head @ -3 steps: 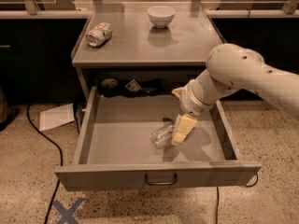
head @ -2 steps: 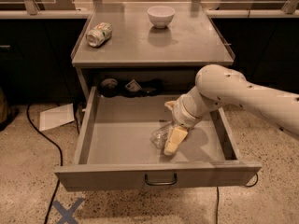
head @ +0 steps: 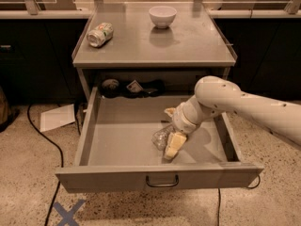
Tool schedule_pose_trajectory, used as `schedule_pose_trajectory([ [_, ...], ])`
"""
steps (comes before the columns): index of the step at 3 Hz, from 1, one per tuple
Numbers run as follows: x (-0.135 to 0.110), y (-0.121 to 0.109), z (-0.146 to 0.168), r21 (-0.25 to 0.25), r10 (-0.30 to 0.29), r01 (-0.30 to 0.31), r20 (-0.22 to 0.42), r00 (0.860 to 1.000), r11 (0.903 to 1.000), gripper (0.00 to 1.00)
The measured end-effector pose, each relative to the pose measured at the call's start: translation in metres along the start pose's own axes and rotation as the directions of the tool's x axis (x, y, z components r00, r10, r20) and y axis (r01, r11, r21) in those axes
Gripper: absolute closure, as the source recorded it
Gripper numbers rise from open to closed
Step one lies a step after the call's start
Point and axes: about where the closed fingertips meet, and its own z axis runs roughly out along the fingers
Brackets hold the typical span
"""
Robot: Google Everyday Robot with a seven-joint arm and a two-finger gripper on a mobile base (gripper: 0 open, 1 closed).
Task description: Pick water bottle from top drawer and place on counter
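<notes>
The water bottle (head: 160, 137) lies on its side on the floor of the open top drawer (head: 117, 142), right of middle; it is clear and crinkled. My gripper (head: 170, 151) reaches down into the drawer from the right. It sits right against the bottle's right side, near the drawer's front panel, and hides part of the bottle. The drawer's loop handle (head: 162, 181) faces the camera. The counter (head: 193, 44) is the grey top above the drawer.
A dented green-white soda can (head: 99, 34) lies at the counter's left edge and a white bowl (head: 162, 16) stands at its back. Dark objects (head: 134, 86) lie behind the drawer. A paper sheet (head: 56, 117), a black cable (head: 46, 140) and a blue tape cross (head: 68, 213) are on the floor.
My gripper has moved down and to the left, toward the drawer's front, and now sits lower against the bottle. The bottle has stayed in place.
</notes>
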Motion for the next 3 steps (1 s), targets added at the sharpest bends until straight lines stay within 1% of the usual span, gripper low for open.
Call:
schedule_pose_trajectory([
  [1, 0.0019, 0.0006, 0.0041, -0.006, 0.002, -0.002, 0.002, 1.0, 1.0, 0.0],
  [2, 0.0019, 0.0007, 0.0041, -0.006, 0.002, -0.002, 0.002, 1.0, 1.0, 0.19],
  [3, 0.0019, 0.0007, 0.0041, -0.006, 0.002, -0.002, 0.002, 1.0, 1.0, 0.42],
])
